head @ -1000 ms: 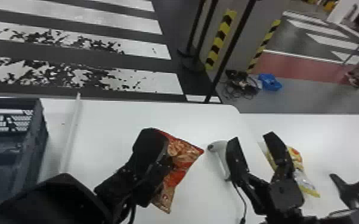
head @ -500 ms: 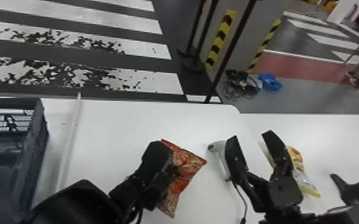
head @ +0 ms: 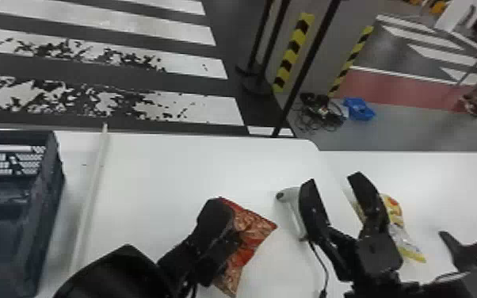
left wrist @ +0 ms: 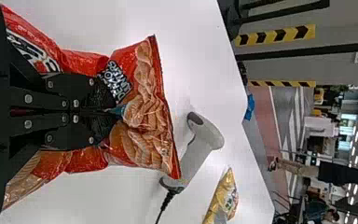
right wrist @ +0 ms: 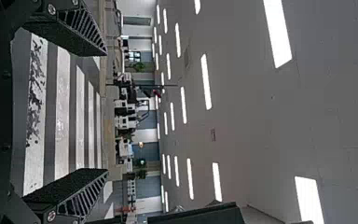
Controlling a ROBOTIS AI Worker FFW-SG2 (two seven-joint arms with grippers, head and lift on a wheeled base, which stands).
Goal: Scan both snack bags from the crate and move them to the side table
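Note:
In the head view my left gripper is over the table, with the red snack bag at its fingers. The left wrist view shows that gripper shut on the red bag, whose printed front bulges around both fingers. My right gripper stands open with nothing between its fingers, near the grey-white scanner; its own wrist view has the gripper spread wide. A yellow snack bag lies on the side table, partly behind the right gripper. The scanner and yellow bag appear beyond the red bag.
The dark blue crate occupies the far left, with a pale bar beside it on the white table. The scanner's cable trails toward the front edge. A black stand is at the right.
My left gripper has moved to the right and slightly toward the table's front edge, carrying the red bag closer to the scanner. The right gripper has barely shifted and remains open.

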